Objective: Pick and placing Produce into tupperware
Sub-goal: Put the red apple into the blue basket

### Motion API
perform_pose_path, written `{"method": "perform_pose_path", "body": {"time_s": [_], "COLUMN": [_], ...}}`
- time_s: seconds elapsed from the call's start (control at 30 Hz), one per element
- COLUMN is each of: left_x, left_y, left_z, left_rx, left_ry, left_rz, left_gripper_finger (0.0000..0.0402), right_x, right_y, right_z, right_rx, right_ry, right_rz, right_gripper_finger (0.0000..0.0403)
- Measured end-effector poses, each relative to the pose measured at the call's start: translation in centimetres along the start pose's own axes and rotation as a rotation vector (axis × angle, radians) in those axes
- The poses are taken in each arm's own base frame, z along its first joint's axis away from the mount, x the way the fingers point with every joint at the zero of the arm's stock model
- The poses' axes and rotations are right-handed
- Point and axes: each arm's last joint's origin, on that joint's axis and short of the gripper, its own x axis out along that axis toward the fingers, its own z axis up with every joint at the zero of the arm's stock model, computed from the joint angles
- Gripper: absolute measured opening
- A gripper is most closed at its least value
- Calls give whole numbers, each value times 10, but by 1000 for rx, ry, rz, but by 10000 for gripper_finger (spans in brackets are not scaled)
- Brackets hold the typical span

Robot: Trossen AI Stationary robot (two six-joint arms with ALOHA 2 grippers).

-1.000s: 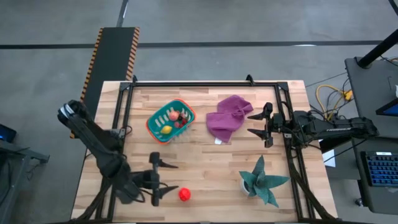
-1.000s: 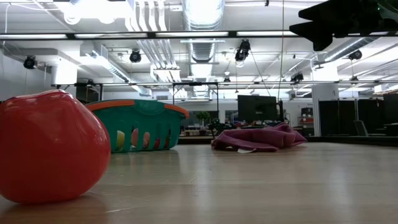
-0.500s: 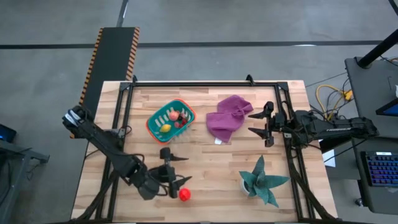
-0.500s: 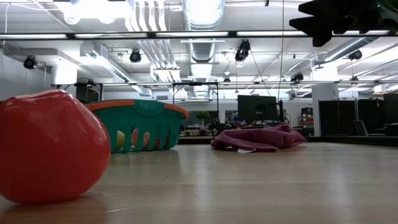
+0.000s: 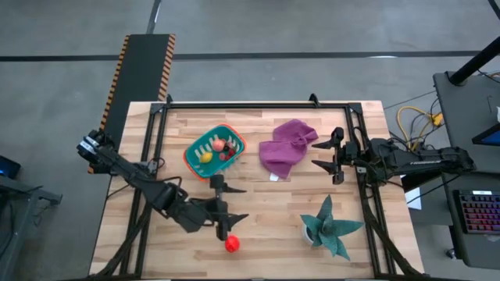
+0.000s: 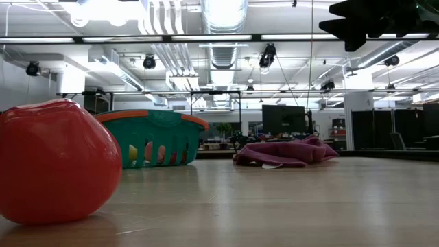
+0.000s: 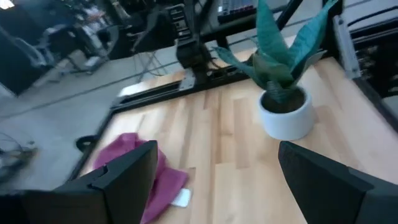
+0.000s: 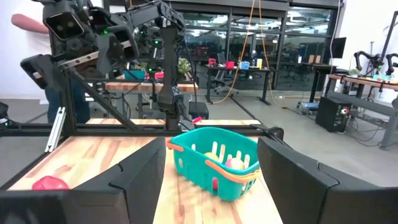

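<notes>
Now my left end effector (image 5: 228, 206) hangs spread wide and empty just beside the red ball (image 5: 232, 244) at the tabletop's (image 5: 266, 218) near edge, not yet placed to drop over it, I judge. My right end effector (image 5: 323, 155), also parted and empty, waits past the purple cloth (image 5: 286, 145). Other produce already sits in the teal basket (image 5: 192, 149).

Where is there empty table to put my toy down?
Bare wood lies between the cloth and the plant, and along the far edge behind the basket. It is crowded by the red ball, where the left gripper hovers open.
</notes>
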Motion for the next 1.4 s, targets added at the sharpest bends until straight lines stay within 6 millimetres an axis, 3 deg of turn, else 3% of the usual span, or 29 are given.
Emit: {"method": "perform_pose_path", "body": {"time_s": [0.27,0.47,0.77,0.93,1.1,1.4], "left_x": [1,-5,-9,-7,5,23], "left_y": [-3,-14,-34,-45,-62,-84], "left_z": [10,4,-20,-24,-23,-11], "left_rx": [-151,-267,-355,-350,-336,-441], "left_ry": [-62,17,280,489,692,806], "left_rz": [-234,-367,-351,-287,-252,-236], "left_gripper_finger": [318,318,318,315,298,286], "right_x": [0,0,0,0,0,0], "right_y": [0,0,0,0,0,0], "right_z": [0,0,0,0,-1,0], "right_rx": [3,4,22,21,21,-30], "right_ry": [1,5,5,5,5,-5], "right_rz": [1,1,1,1,0,0], "right_gripper_finger": [247,247,247,247,247,247]}}
